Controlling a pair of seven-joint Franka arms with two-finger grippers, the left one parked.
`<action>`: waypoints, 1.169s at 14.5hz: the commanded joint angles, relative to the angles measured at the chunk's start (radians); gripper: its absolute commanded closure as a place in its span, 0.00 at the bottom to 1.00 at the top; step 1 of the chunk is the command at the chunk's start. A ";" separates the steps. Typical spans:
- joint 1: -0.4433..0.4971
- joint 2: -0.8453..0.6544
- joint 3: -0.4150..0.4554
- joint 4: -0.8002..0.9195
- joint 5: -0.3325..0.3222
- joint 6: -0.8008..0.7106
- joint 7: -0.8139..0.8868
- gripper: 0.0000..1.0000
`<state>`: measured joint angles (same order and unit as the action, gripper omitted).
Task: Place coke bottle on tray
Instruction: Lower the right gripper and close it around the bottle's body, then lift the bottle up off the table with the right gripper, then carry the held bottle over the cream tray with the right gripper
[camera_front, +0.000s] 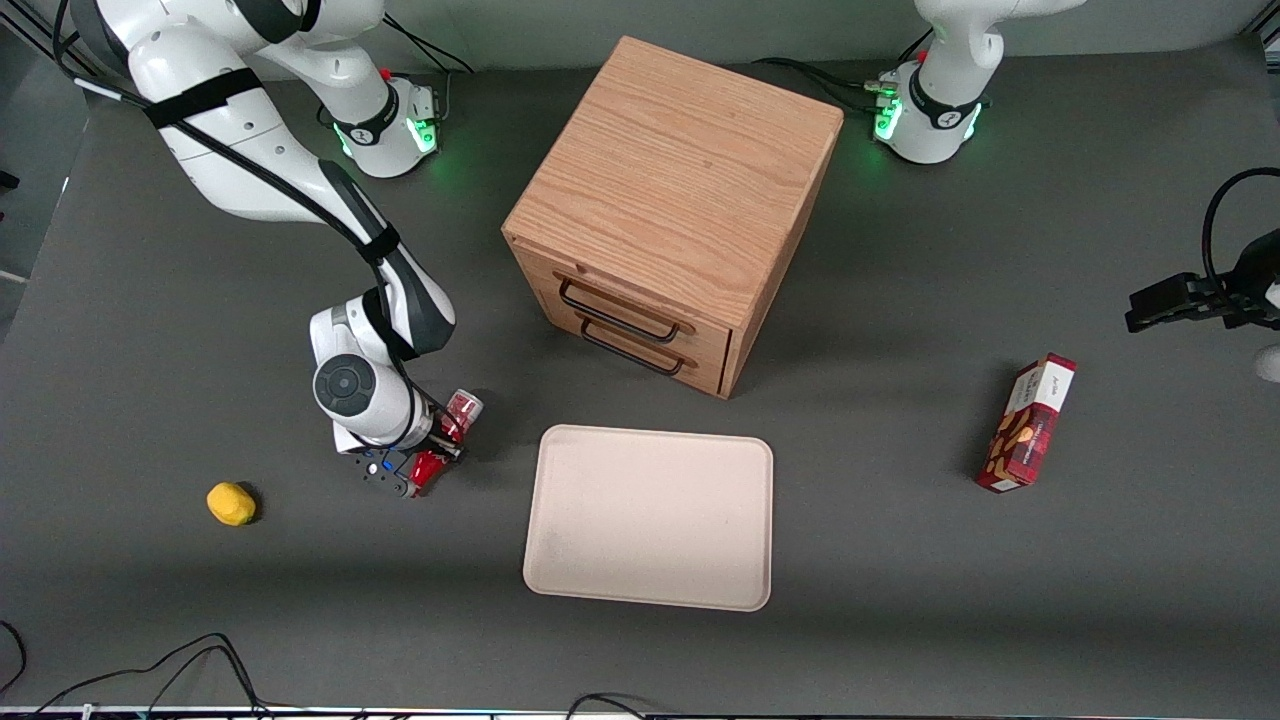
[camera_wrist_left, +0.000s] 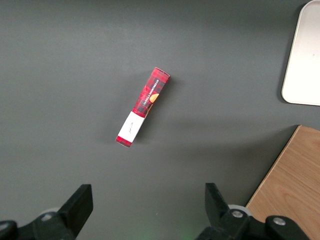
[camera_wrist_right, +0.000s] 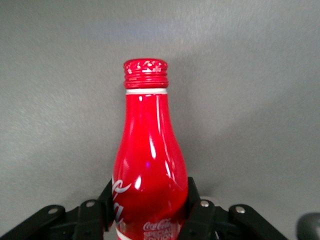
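Note:
The coke bottle (camera_front: 462, 407) is a small red bottle with white script, and it lies between my right gripper's fingers. My gripper (camera_front: 440, 445) sits low over the table beside the tray (camera_front: 650, 515), toward the working arm's end. In the right wrist view the bottle (camera_wrist_right: 147, 150) fills the middle, its red cap pointing away from the gripper (camera_wrist_right: 149, 202), and both black fingers (camera_wrist_right: 192, 197) press on its body. The pale beige tray lies flat in front of the drawer cabinet and holds nothing. I cannot tell whether the bottle touches the table.
A wooden cabinet (camera_front: 680, 200) with two drawers stands farther from the front camera than the tray. A yellow fruit (camera_front: 231, 503) lies toward the working arm's end. A red snack box (camera_front: 1028, 423) lies toward the parked arm's end and also shows in the left wrist view (camera_wrist_left: 143, 107).

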<state>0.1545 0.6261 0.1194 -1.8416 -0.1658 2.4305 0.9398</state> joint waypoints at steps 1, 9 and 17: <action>-0.019 -0.124 0.005 -0.008 -0.031 -0.124 0.013 1.00; -0.329 -0.384 0.296 0.152 0.055 -0.659 -0.211 1.00; -0.331 -0.268 0.336 0.480 0.066 -0.915 -0.262 1.00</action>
<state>-0.1947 0.2460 0.4414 -1.4867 -0.1115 1.5479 0.6912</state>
